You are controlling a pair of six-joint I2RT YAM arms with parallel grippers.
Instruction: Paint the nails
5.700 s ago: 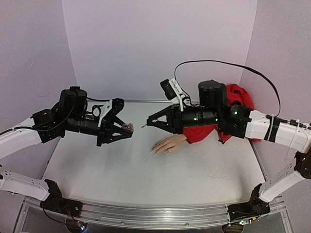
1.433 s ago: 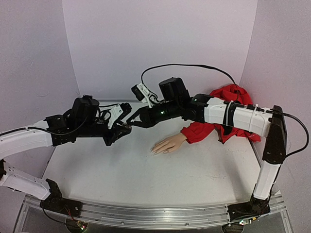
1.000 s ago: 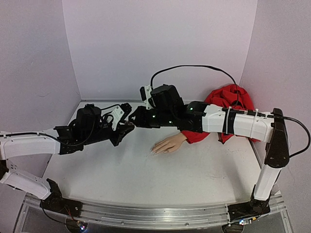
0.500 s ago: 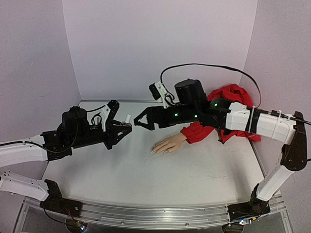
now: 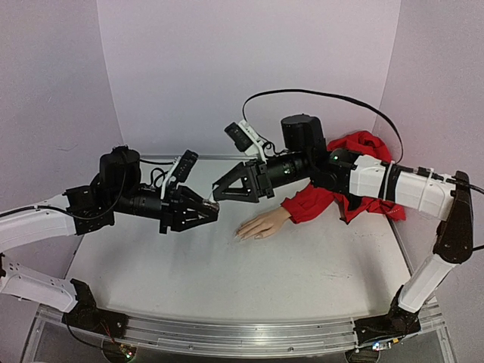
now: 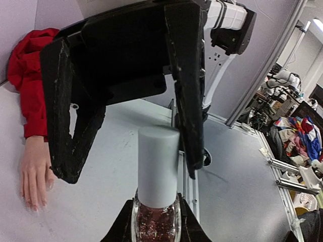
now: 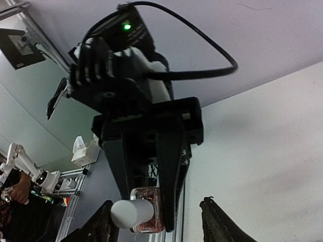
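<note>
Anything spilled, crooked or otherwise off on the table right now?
Nothing stands out. The bottle, cap on, sits straight in the left gripper; the right gripper is open around the cap. The mannequin hand lies flat on the table, with no spilled polish visible.

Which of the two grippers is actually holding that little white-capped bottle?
The left gripper: it is shut on the bottle's glass body. The right gripper stands open around the white cap, not clamped on it.
</note>
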